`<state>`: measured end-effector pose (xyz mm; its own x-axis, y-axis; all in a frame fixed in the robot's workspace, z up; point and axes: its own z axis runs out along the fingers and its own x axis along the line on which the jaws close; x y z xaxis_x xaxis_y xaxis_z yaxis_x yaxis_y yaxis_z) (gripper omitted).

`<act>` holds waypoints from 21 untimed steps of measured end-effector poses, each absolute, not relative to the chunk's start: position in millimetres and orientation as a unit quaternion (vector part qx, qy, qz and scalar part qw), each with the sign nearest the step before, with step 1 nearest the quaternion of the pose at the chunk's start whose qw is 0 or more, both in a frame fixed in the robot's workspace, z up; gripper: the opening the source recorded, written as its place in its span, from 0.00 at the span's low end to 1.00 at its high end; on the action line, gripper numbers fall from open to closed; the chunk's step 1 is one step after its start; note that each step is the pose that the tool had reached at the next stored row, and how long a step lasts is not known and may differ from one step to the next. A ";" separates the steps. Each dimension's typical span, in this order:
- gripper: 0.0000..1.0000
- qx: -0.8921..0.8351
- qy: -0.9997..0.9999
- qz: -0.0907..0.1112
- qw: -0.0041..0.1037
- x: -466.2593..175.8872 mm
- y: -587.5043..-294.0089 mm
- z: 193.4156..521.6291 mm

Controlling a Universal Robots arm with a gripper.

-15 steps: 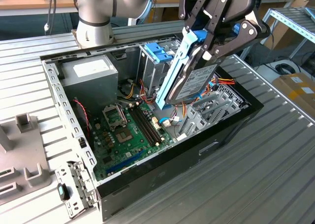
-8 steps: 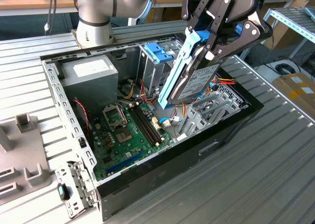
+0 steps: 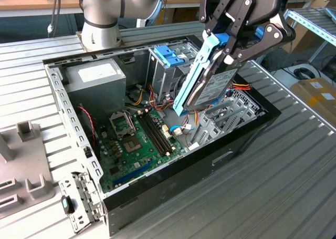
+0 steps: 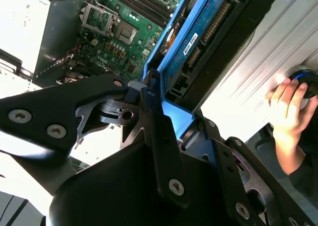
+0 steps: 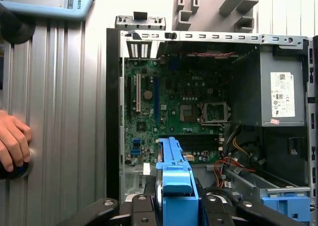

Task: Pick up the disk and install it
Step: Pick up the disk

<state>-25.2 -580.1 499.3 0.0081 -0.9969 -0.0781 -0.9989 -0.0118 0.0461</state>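
Blue-framed, the disk (image 3: 212, 86) hangs tilted, clamped between the fingers of your gripper (image 3: 229, 49), above the open computer case (image 3: 210, 155). You're mid-carry; seating it likely calls for squaring it to the cage (image 3: 163, 73).

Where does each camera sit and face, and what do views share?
Exterior view: off the arm, looking obliquely down into the case; arm, gripper shut on the disk.
Second wrist view: at the gripper, looking along its fingers past the disk to the motherboard.
First wrist view: on the arm, facing down into the case; gripper shows.
Shared: disk, motherboard in all; a hand in both wrist views.
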 end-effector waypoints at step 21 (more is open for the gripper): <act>0.37 -0.710 0.703 0.044 0.011 -18.1 -597.9 496.9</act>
<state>-18.1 -597.9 496.9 0.0082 -0.9969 -0.0781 -0.9989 -0.0118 0.0462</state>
